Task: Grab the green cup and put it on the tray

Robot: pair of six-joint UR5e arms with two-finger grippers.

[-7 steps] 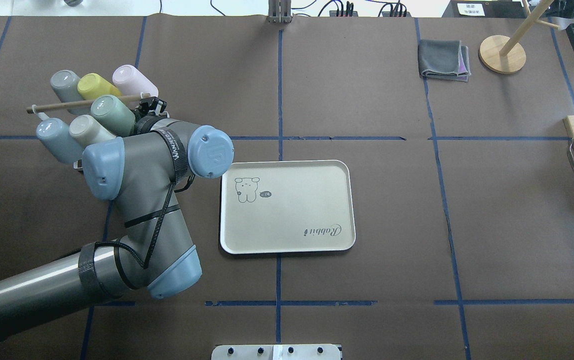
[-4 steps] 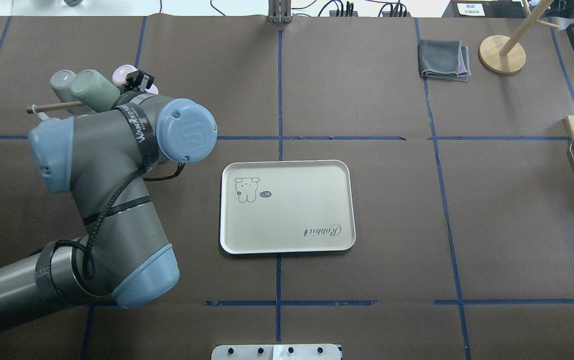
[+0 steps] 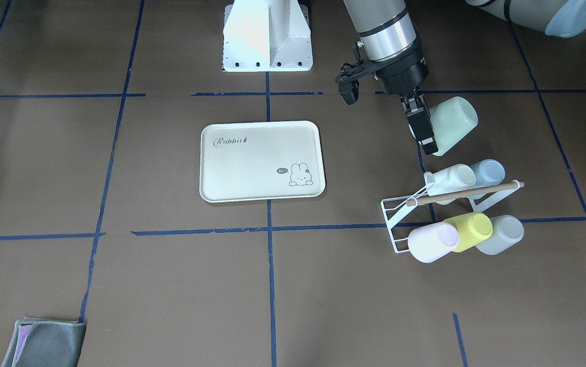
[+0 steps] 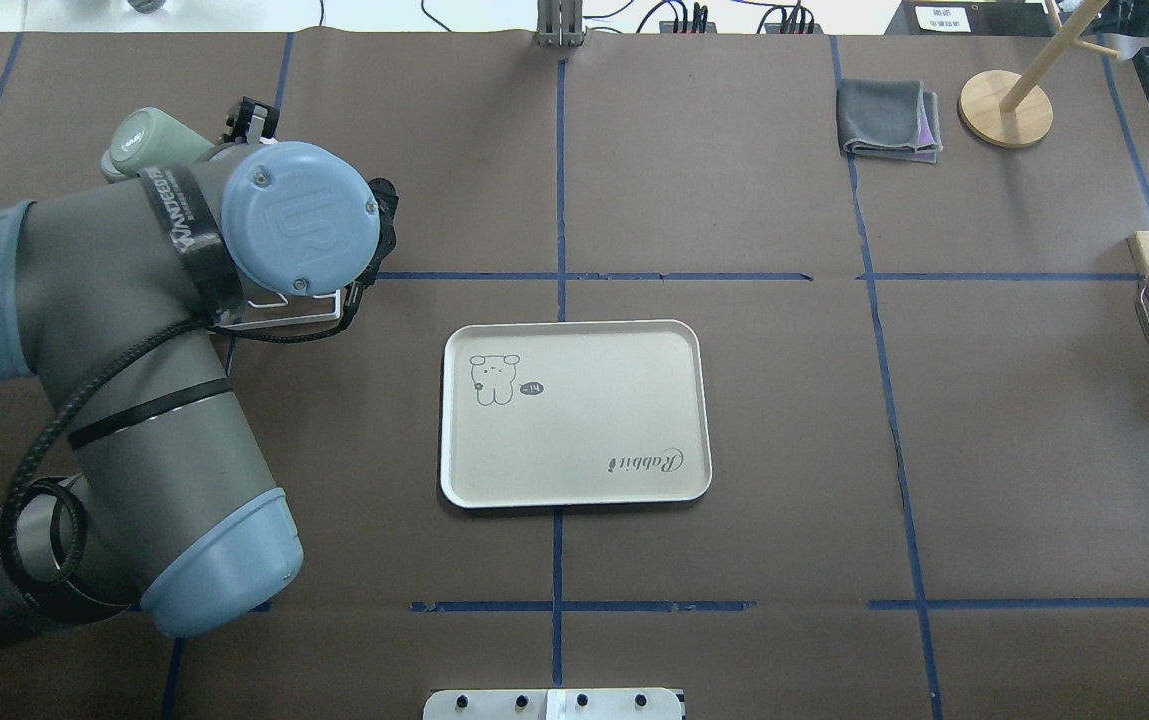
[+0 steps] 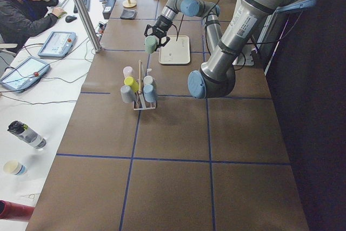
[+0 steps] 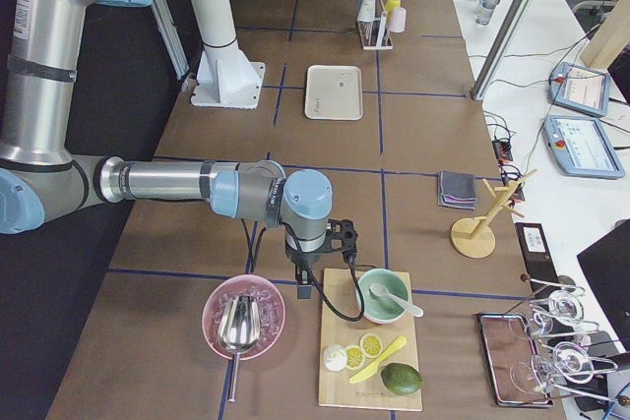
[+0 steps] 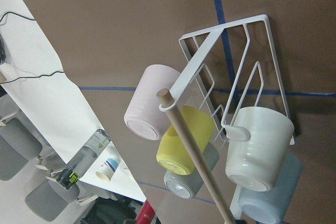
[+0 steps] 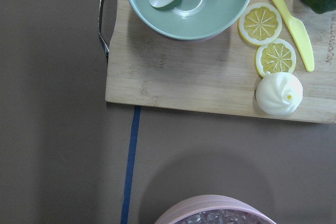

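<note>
My left gripper [image 3: 429, 141] is shut on the pale mint-green cup [image 3: 451, 123] and holds it tilted in the air, off the rack and on the robot's side of it. In the overhead view the cup [image 4: 147, 139] shows just past the arm's wrist, which hides the fingers. The cream "Rabbit" tray [image 3: 252, 171] lies flat at the table's middle [image 4: 594, 400], with nothing on it, well to the side of the cup. My right gripper [image 6: 317, 261] hangs over the wooden board's edge; it is open.
A white wire rack [image 3: 397, 224] with a wooden rod holds cream [image 3: 451, 178], pale blue [image 3: 489, 172], lilac [image 3: 430, 242], yellow-green [image 3: 468, 232] and grey [image 3: 502, 234] cups. A folded grey cloth [image 4: 886, 118] and a wooden stand [image 4: 1004, 108] sit far right. A cutting board [image 8: 199, 77] holds a bowl and lemon slices.
My left gripper has pulled the green cup off the rack and raised it; the arm has swung so that its wrist now covers the rack in the overhead view.
</note>
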